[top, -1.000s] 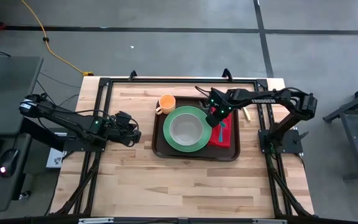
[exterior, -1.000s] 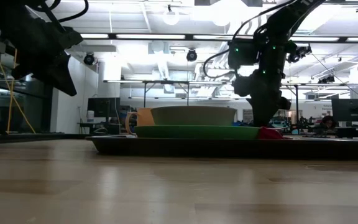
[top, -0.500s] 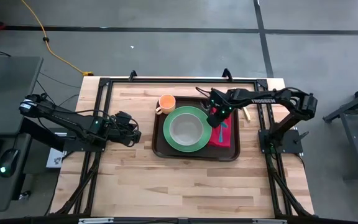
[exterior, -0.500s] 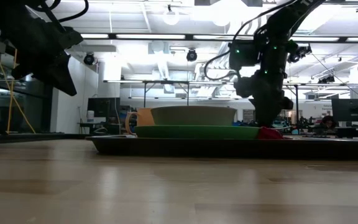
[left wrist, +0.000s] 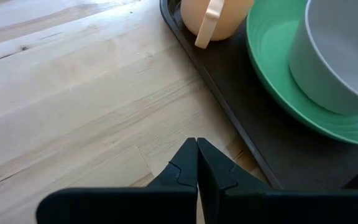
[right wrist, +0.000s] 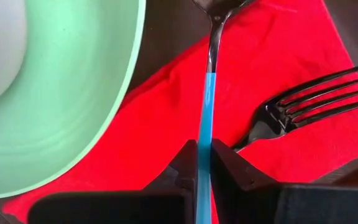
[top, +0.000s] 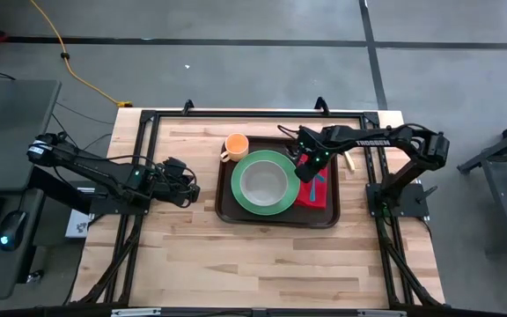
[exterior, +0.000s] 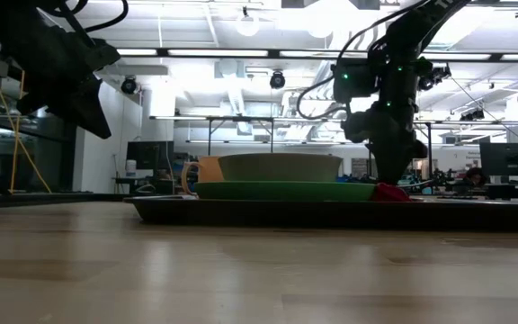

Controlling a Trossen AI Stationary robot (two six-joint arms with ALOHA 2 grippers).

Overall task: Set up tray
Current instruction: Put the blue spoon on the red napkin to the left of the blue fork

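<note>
Tray (top: 277, 216) at the middle of the table (top: 262, 264) carries cup (top: 235, 146), green plate (top: 238, 185) with bowl (top: 261, 181), and red napkin (top: 317, 195) bearing a fork (right wrist: 303, 102); right gripper (right wrist: 203, 163), clamped on the spoon (right wrist: 209, 93), appears to be placing this near-final item, while left gripper (left wrist: 197, 163) waits closed and empty beside the tray.

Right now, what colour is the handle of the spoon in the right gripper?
Bright blue handle, dark metal toward the bowl end; clearest in the right wrist view, lying over the red napkin.

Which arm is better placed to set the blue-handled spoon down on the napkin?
The right: its claw is shut on the blue-handled metal spoon directly over the red napkin. The left claw is shut and empty over bare wood beside the dark brown plastic tray.
</note>
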